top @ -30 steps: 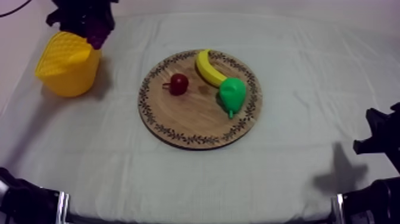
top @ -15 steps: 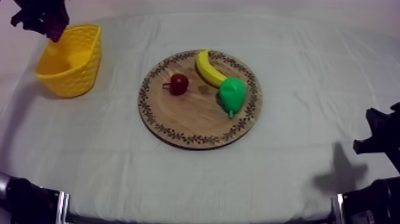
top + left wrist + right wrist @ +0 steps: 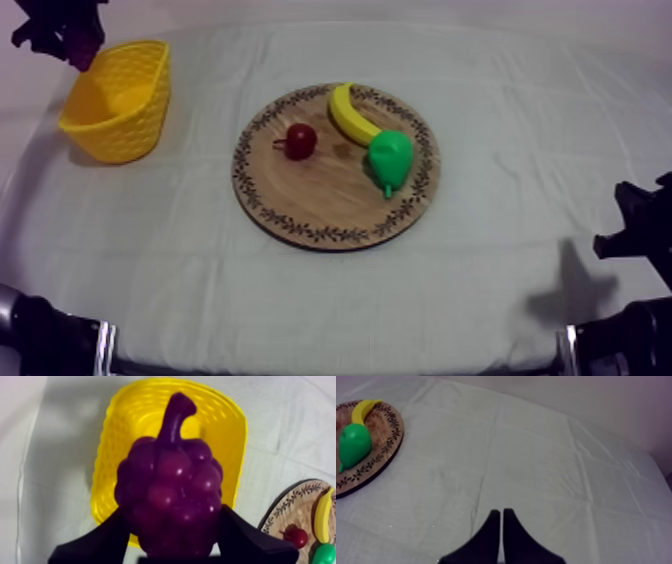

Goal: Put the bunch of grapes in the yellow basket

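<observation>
The purple bunch of grapes (image 3: 170,501) hangs stem-up in my left gripper (image 3: 170,543), whose black fingers (image 3: 97,543) are shut on its sides. Below it stands the yellow basket (image 3: 115,451), its inside bare. In the top view the grapes (image 3: 60,30) are held at the far left, just beyond the basket's (image 3: 115,100) far rim. On the round wooden board (image 3: 320,195) lie a banana (image 3: 352,115), a green pear (image 3: 390,158) and a small red fruit (image 3: 300,140). My right gripper (image 3: 501,521) is shut on nothing over bare cloth.
My right arm (image 3: 635,235) rests low at the table's right edge, well away from the board (image 3: 383,436). Bare cloth lies between the basket and the board, and in front of and to the right of the board.
My left gripper has carried the grapes leftward, from over the basket's far right corner to beyond its far left rim. The basket's opening is now uncovered. The right arm has not moved.
</observation>
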Controlling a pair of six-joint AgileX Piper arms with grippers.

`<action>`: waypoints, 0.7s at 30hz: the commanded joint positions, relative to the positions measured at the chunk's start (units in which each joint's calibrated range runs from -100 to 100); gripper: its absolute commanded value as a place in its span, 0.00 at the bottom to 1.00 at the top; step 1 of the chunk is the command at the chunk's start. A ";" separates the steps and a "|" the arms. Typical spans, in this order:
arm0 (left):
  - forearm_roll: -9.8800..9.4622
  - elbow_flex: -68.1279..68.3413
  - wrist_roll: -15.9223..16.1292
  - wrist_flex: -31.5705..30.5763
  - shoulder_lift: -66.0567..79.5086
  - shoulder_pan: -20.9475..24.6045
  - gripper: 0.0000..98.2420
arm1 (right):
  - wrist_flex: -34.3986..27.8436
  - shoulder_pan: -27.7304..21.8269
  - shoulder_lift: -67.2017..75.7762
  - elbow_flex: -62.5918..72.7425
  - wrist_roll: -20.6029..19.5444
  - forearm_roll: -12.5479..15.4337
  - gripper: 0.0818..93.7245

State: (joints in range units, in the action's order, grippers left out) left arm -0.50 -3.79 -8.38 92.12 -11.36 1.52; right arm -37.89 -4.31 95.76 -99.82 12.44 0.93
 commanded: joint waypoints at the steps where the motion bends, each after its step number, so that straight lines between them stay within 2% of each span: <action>1: -0.15 -0.06 -0.09 -0.05 -0.78 -0.19 0.47 | -0.02 0.02 0.00 0.04 -0.01 0.02 0.00; 21: -0.41 -2.25 -0.48 -3.62 -13.32 -0.47 0.47 | -0.02 0.02 0.00 0.04 -0.01 0.02 0.00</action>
State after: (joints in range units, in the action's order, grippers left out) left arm -0.88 -6.02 -8.86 88.67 -24.17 1.05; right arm -37.89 -4.31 95.76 -99.82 12.44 0.93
